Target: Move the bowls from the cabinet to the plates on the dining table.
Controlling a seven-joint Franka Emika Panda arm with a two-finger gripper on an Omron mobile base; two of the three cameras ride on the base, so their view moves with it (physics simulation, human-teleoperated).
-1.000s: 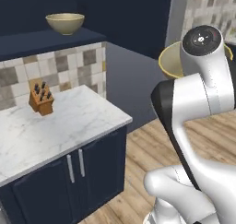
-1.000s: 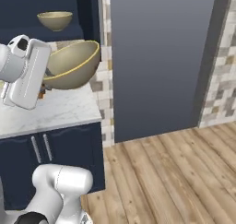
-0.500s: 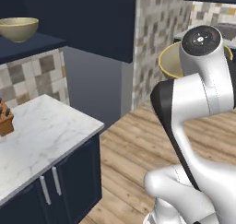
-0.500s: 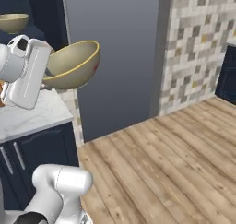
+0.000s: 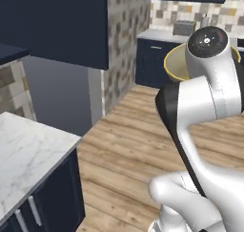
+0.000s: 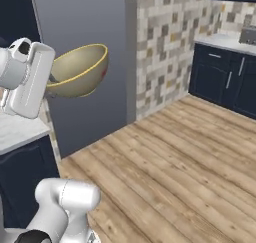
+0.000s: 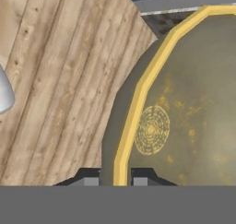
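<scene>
Speckled bowl (image 6: 80, 72) clamped by its rim between gripper (image 7: 116, 178) jaws, carried tilted above wooden floor (image 6: 190, 157), marble counter (image 5: 24, 150) at 8 o'clock.

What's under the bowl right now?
Under the bowl, held tilted by the gripper clamped on its rim: bare wood floor, as the hand view also shows beside the rim. The floor directly beneath is covered there by the bowl itself. No plate or table.

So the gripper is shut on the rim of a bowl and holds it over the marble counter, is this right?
Not quite. The gripper is shut on the rim of the bowl, but the bowl hangs over the wooden floor, not the marble counter. The right base view shows it.
</scene>
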